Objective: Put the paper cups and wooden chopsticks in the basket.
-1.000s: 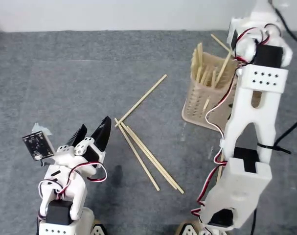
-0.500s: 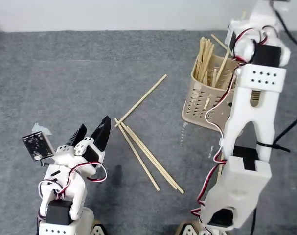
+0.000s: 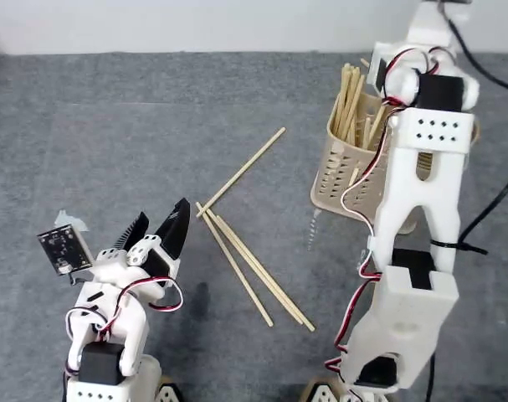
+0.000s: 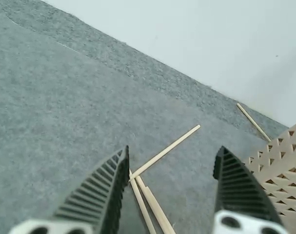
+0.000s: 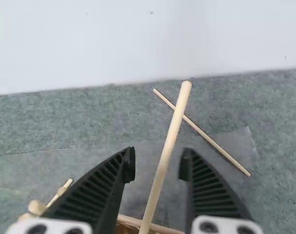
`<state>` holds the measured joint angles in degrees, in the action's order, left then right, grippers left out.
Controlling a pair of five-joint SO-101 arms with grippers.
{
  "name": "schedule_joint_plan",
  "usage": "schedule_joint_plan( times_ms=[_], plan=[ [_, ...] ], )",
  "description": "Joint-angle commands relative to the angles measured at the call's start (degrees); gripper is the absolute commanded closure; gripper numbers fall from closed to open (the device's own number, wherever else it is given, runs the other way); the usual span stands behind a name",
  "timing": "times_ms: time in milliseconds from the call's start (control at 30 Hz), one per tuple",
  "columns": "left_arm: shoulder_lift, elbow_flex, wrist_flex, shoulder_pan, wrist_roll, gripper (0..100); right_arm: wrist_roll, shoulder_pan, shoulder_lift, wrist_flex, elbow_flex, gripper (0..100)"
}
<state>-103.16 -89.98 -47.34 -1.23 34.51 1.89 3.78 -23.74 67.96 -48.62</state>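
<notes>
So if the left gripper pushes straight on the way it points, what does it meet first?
Probably the loose chopsticks, just ahead of the left gripper; its height above them is unclear.

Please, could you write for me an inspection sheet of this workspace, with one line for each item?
surface: grey mat, lying flat.
job's things: beige lattice basket upright, holding a bundle of wooden chopsticks; four loose chopsticks on the mat between the arms; a far chopstick on the mat beyond the basket.
clutter: nothing seen.
end effectors: left end effector open, near the loose chopsticks; right end effector open above the basket, with an upright chopstick between its jaws, seemingly not clamped.
cables: right arm wires hang close to the basket; left arm wires loop at the wrist; black cable at the mat's edge.
surroundings: pale wall behind the mat.
</notes>
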Motion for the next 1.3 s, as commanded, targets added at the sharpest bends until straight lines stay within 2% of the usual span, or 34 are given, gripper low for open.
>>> schedule_joint_plan(
  times_ms=[0, 567, 733, 1267],
  plan=[
    [-0.88, 0.48, 1.32, 0.18, -0.44, 73, 0.26, 0.04, 0.40, 0.13, -3.69, 87.6],
    [-0.88, 0.48, 1.32, 0.18, -0.44, 73, 0.18, 1.71, -2.59, -0.04, -3.25, 88.3],
    [-0.88, 0.48, 1.41, 0.18, -0.44, 73, 0.18, 3.03, -2.59, 0.22, -6.07, 92.7],
    [-0.88, 0.48, 1.41, 0.18, -0.44, 73, 0.18, 2.42, -2.33, 4.44, -7.12, 88.5]
  ],
)
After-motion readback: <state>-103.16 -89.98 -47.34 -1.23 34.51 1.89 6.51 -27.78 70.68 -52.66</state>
